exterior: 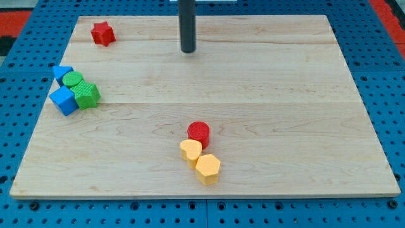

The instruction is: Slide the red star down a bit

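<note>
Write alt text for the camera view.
My tip rests near the wooden board's top, right of the red star, not touching it. Blue and green blocks cluster at left; a red cylinder and two yellow blocks sit bottom-centre.

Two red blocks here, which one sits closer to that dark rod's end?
The red star, toward the view's top-left, lies nearer my tip. The red cylinder sits farther off, touching the yellow blocks.

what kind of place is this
Probably a robotics lab bench: a wooden board on a blue pegboard, small blocks like the red star, and my tip far right of it.
</note>
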You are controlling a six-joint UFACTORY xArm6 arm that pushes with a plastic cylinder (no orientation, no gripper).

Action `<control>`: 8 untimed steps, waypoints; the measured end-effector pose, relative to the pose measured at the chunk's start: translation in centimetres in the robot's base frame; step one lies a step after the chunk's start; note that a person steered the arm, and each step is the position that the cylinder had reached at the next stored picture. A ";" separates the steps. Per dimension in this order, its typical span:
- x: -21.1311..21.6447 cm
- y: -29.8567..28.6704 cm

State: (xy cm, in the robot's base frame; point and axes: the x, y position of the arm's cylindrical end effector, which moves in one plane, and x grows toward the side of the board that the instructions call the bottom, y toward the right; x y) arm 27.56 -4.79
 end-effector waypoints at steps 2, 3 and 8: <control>-8.4 -8.3; -8.4 -11.9; 0.9 -12.3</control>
State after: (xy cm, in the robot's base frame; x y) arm 28.41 -17.13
